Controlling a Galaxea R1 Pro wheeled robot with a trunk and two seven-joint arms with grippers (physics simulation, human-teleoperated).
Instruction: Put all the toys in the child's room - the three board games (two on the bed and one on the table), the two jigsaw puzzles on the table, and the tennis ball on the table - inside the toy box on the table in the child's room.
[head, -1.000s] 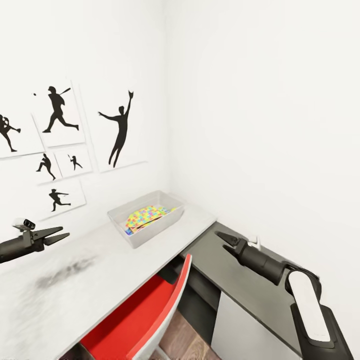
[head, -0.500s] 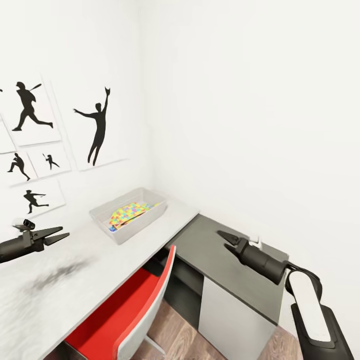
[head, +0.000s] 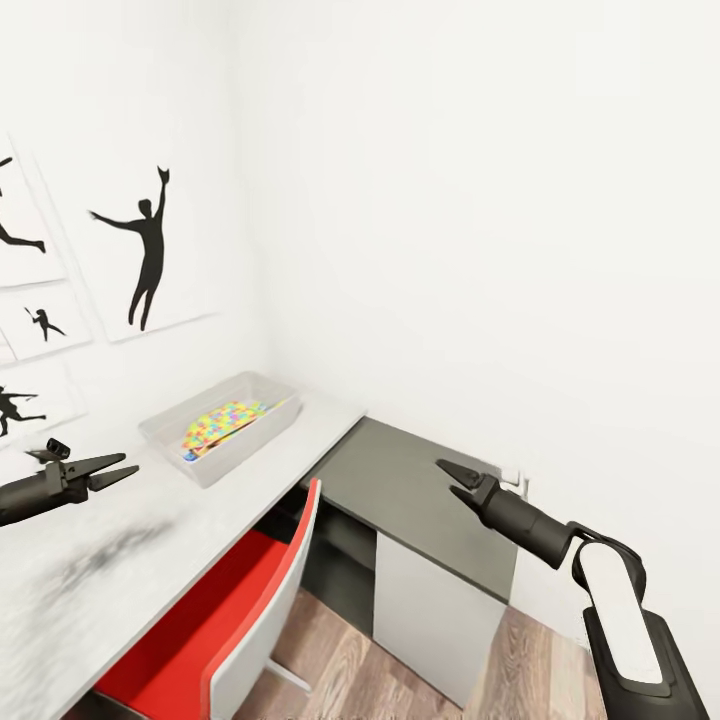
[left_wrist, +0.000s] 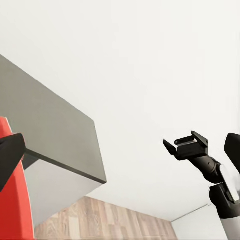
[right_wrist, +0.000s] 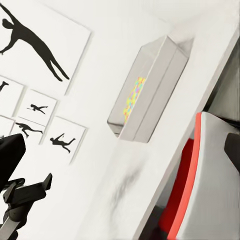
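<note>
White walls ring the worktop (head: 250, 490). Both pincers, left (head: 118, 470) and right (head: 452, 473), gape open, holding nothing. Turning could bump the red chair (head: 240, 610).

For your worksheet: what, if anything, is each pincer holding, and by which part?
Nothing: left pincer and right pincer are both open and empty.

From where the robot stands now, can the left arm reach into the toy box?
Probably yes: the left gripper hangs open above the table, with bare tabletop between it and the open-topped toy box.
</note>
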